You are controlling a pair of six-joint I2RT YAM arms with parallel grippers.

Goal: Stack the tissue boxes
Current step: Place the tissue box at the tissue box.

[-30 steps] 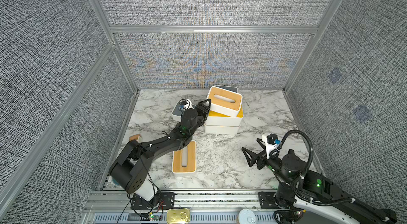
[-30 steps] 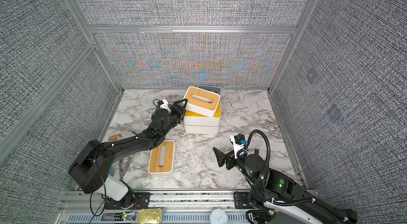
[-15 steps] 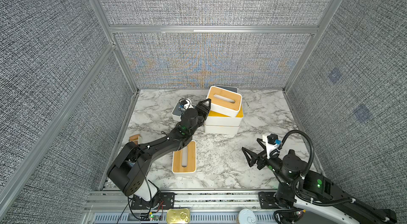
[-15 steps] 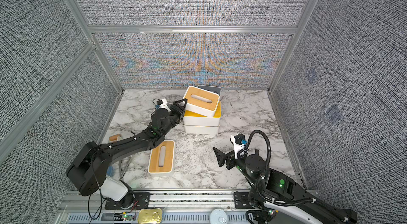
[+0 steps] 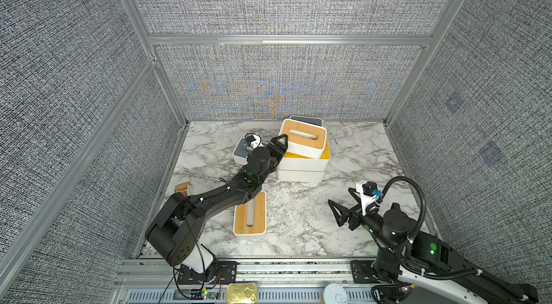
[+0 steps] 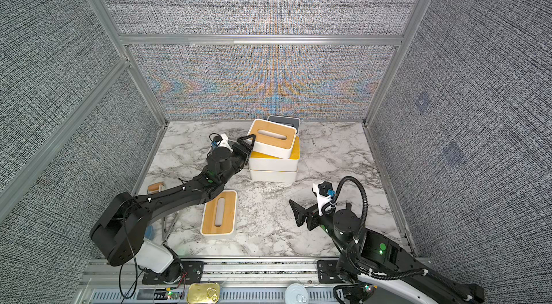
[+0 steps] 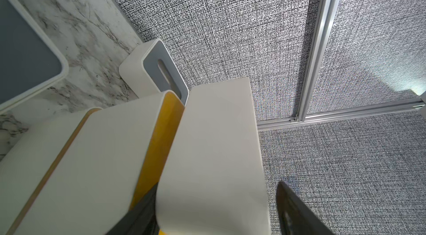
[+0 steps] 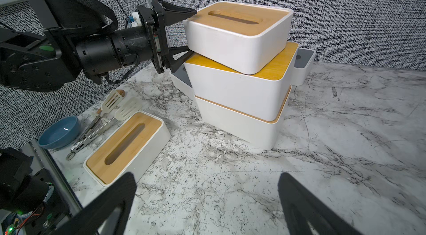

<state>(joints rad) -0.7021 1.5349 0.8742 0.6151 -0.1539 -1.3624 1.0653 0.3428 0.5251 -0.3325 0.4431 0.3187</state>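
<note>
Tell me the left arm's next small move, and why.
Probably back the left gripper straight away from the top box: its fingers stand open around that box's end, and the box rests, skewed, on the two-box stack.

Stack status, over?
Left pincer open astride top white bamboo-lidded tissue box, skewed, three high. Right pincer open, empty. Left arm over loose bamboo-lidded box.

Black jointed arms point(image 5: 215, 201), white bases point(image 5: 200, 257), green lights point(image 5: 432, 247), corrugated cable point(image 5: 403, 179); triangular-fingered right gripper point(image 5: 338, 195)
</note>
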